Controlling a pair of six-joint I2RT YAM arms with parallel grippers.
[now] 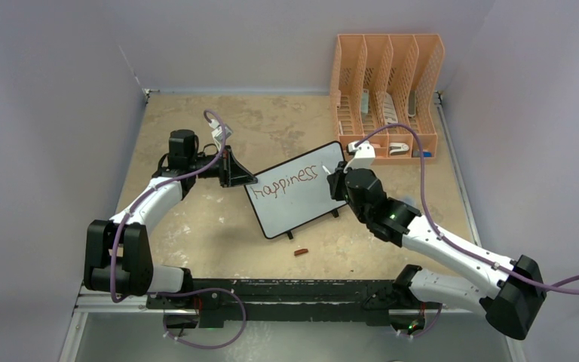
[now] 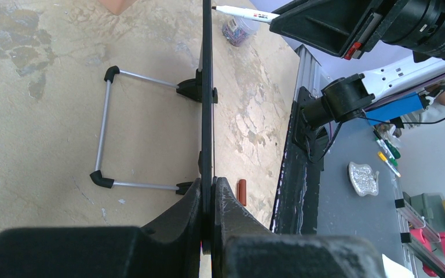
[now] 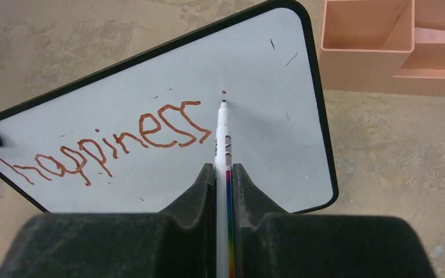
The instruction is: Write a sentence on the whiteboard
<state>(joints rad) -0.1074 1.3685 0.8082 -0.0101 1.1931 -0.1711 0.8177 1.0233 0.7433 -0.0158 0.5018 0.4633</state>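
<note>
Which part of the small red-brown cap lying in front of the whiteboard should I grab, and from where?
Pinch the cap at mid-length, coming straight down, jaws across its short width. It is a short cylinder lying flat on the table, apart from the whiteboard's feet, so probably only its long sides offer a hold.

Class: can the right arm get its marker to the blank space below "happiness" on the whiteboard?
Probably yes: the marker in the right end effector sits beside the word; nothing blocks the space.
</note>
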